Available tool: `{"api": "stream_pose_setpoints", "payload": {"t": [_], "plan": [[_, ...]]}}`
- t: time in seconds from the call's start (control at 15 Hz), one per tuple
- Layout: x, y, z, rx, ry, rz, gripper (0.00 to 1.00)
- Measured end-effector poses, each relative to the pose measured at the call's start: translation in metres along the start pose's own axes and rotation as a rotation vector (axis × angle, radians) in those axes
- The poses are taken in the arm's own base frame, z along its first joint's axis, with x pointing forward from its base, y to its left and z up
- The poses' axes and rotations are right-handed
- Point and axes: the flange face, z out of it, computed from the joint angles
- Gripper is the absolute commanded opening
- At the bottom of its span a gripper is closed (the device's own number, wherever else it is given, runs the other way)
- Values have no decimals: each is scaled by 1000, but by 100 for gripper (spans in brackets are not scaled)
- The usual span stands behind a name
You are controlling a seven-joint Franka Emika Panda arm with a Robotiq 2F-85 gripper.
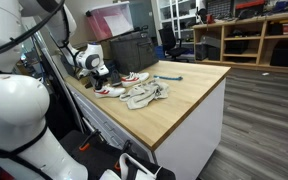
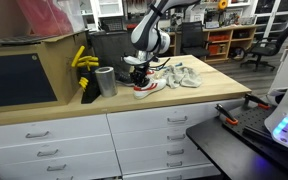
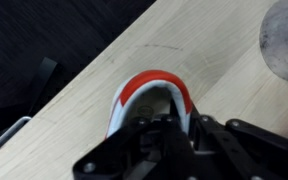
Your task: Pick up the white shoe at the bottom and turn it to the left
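While my gripper [image 3: 170,138] sits over the white shoe [image 3: 149,92] near the counter [image 3: 219,75] edge, its fingers have nearly closed. The shoe is probably light and soft-walled, so I'd pinch its collar.

No text, brand or number could be read in any view. The white shoe [image 3: 134,100] showed no legible mark in the wrist view. The cardboard box [image 2: 24,70] and the shelves [image 1: 254,35] in the exterior views were too small and blurred to read.
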Motion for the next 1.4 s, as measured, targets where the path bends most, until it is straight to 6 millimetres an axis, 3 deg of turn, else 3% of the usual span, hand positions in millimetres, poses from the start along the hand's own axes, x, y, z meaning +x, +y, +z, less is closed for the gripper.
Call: {"api": "stream_pose_setpoints", "payload": {"t": [0.2,0.53,0.73,0.93,1.4], "plan": [[-30,2,5,-43,4,-120,2],[-112,10,5,-145,-59,-393,2],[-139,12,-1,-252,-81,-539,2],[-139,10,-10,-372,-100,-674,2],[-106,-6,-35,-628,-108,-983,2]]}}
